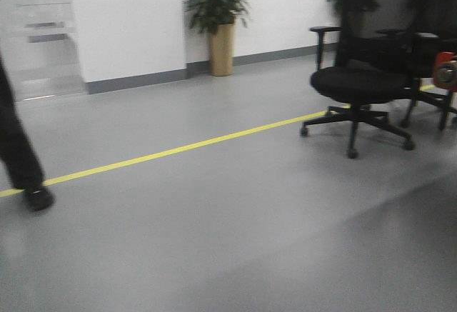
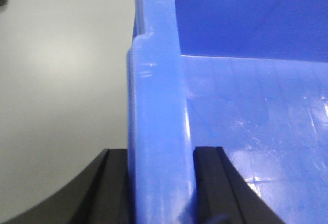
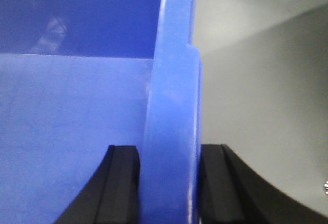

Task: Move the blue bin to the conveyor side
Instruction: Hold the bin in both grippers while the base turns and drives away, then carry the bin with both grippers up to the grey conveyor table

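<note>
The grey floor [image 1: 214, 240] has a yellow line [image 1: 178, 149] across it. The blue bin [image 2: 256, 106] is held up by both arms, with floor showing beside it. A black chair [image 1: 357, 83] stands at the right. The left pincer [image 2: 161, 183] is clamped on one bin wall. The right pincer [image 3: 169, 183] is clamped on another.

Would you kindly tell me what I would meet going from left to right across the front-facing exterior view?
Person's dark leg and shoe → potted plant by the wall → black office chair → red object at the right edge.
</note>
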Available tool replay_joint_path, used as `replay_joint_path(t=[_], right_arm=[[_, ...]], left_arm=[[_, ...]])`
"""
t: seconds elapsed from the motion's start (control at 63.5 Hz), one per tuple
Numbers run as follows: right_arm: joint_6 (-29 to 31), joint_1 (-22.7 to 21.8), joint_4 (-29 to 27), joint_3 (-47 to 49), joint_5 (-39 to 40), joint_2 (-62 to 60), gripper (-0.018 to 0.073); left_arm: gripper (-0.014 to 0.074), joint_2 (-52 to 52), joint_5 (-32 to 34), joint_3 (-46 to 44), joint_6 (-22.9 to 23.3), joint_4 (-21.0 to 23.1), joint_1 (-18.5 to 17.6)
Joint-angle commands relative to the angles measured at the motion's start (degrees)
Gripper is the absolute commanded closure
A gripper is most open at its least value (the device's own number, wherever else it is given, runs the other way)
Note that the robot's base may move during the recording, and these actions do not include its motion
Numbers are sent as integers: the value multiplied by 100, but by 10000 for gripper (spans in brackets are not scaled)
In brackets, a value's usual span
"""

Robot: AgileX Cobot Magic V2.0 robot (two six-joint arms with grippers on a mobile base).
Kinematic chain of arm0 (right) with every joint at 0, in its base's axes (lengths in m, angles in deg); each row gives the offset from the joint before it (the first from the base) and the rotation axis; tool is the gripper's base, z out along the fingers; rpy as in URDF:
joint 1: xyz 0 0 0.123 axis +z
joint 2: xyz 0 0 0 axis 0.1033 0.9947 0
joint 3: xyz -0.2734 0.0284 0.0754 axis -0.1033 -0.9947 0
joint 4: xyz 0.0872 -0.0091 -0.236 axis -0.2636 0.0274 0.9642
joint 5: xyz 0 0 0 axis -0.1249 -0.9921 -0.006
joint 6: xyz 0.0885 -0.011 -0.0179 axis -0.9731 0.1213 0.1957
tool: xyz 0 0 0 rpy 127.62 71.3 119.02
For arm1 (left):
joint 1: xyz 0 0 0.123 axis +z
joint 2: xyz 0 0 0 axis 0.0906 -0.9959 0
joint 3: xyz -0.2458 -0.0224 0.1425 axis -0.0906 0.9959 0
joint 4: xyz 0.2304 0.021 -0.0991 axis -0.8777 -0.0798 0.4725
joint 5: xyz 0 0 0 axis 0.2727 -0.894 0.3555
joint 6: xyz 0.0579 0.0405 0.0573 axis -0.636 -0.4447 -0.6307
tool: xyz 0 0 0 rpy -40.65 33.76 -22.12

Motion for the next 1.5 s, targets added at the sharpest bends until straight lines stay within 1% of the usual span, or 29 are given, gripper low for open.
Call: replay_joint_path(t=[0.0, 0.315, 0.441, 1.481], right_arm=[[106, 1, 118, 72, 573, -118, 640], [106, 1, 96, 72, 571, -118, 640], [106, 1, 71, 72, 571, -118, 640], [106, 1, 27, 72, 571, -118, 640]], left_arm=[[615, 107, 458, -75, -35, -146, -45], [615, 107, 458, -75, -35, -263, -45], [615, 107, 458, -75, -35, -377, -45], [615, 107, 458, -75, -35, -417, -45]])
